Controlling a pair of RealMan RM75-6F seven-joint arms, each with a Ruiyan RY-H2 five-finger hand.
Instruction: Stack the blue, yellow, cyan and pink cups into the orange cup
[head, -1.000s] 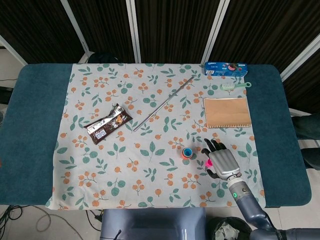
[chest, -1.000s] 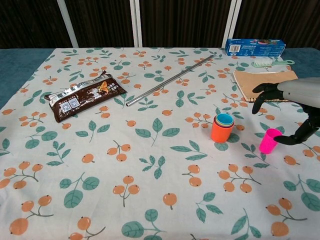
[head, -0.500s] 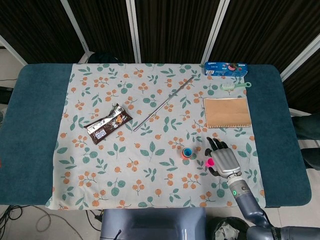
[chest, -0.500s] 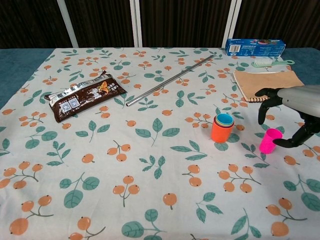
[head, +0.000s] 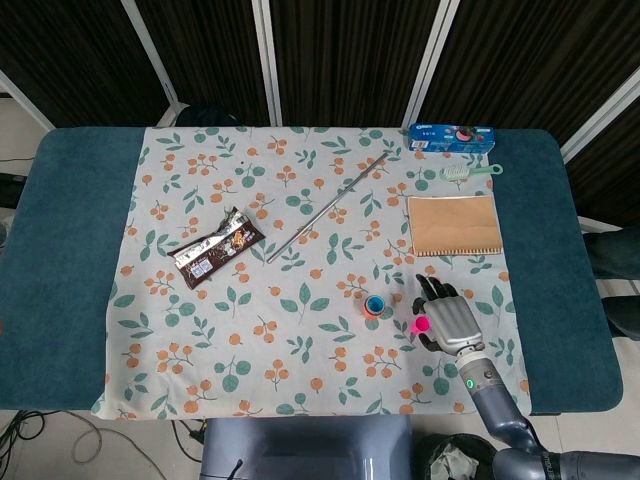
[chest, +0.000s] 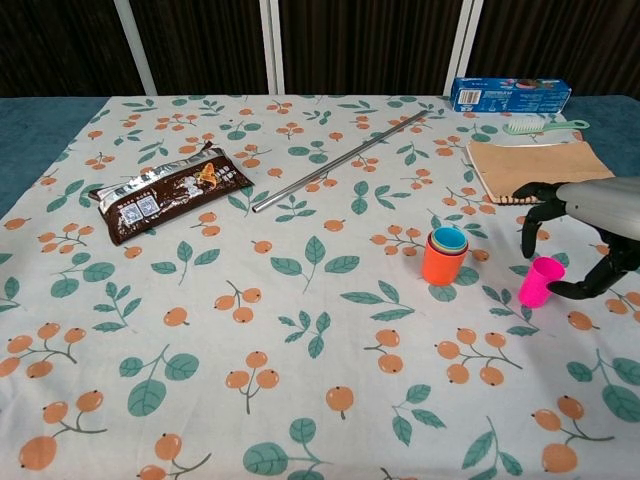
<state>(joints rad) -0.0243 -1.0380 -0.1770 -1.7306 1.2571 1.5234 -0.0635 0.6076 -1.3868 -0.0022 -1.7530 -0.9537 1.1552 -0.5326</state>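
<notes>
**Right hand around the pink cup**

Your surface (chest: 60, 130) wears a leaf-and-berry cloth before dark curtains. Your right hand (chest: 585, 225) arches over the pink cup (chest: 538, 281), fingers (chest: 530, 235) curled above its rim and thumb beside it; whether it grips yet, you cannot tell. Left of that hand stands the orange cup (chest: 443, 262), cyan cup (chest: 449, 239) nested uppermost inside. Beyond the hand lies a notebook (chest: 530, 165).

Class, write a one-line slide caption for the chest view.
Right hand poised open around the pink cup, beside the orange cup stack.
</notes>
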